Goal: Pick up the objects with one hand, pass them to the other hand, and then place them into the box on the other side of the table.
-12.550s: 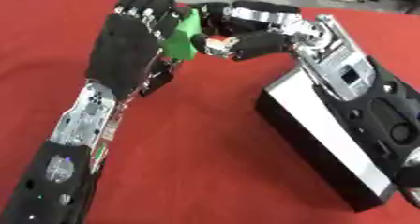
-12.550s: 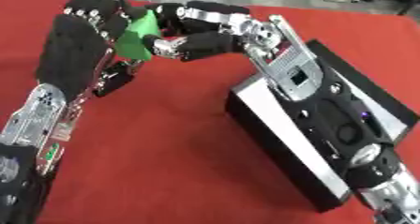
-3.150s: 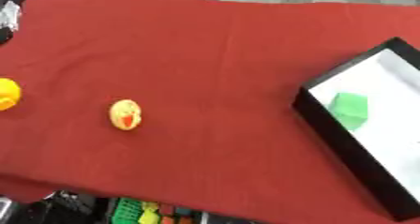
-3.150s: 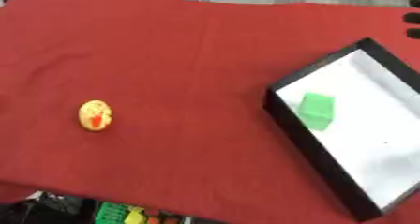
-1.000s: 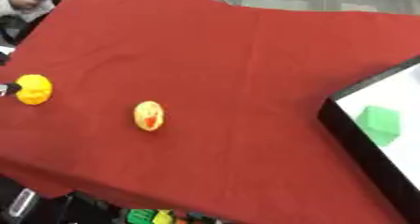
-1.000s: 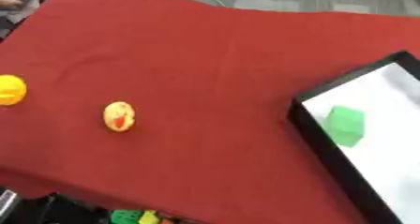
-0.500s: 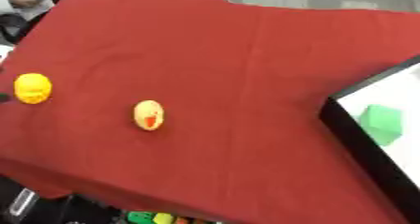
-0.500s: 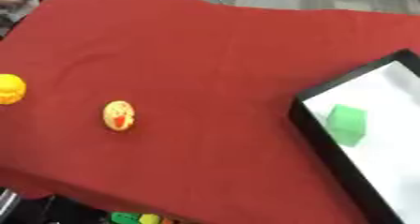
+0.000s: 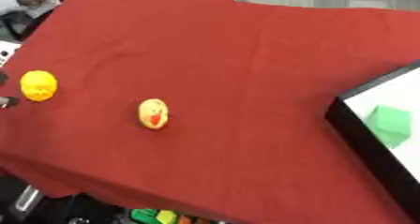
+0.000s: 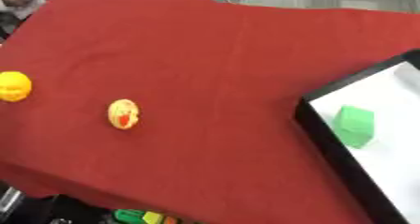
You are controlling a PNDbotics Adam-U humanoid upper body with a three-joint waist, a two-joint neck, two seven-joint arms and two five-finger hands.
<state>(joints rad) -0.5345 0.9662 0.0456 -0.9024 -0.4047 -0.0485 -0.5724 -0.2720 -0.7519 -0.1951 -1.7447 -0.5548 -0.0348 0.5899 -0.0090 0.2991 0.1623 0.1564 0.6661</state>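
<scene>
Left hand (image 9: 6, 101): only a dark sliver is seen at the far left edge of the left eye view, just beside the round yellow object; whether its fingers are spread or curled cannot be told.
Round yellow object (image 9: 39, 85): found at the middle left of the frame, resting on the red cloth, close to the table's left edge.
Yellow egg-shaped object (image 9: 153, 114): laid on the cloth left of centre, with an orange-red mark on its face; it is set apart from the round yellow object, to its right and slightly lower.
Red cloth (image 10: 221, 68): spread over the table, filling most of the frame, with faint creases seen across it.
Coloured items (image 10: 144, 217): green and yellow pieces are glimpsed below the table's near edge, at the bottom of the frame.
Box (image 10: 321, 134): placed at the right edge of the frame, black-walled with a white floor, lying askew.
Green block (image 10: 354, 126): held inside the box, resting on the white floor near the box's left wall.
Right hand: shown in neither view.
</scene>
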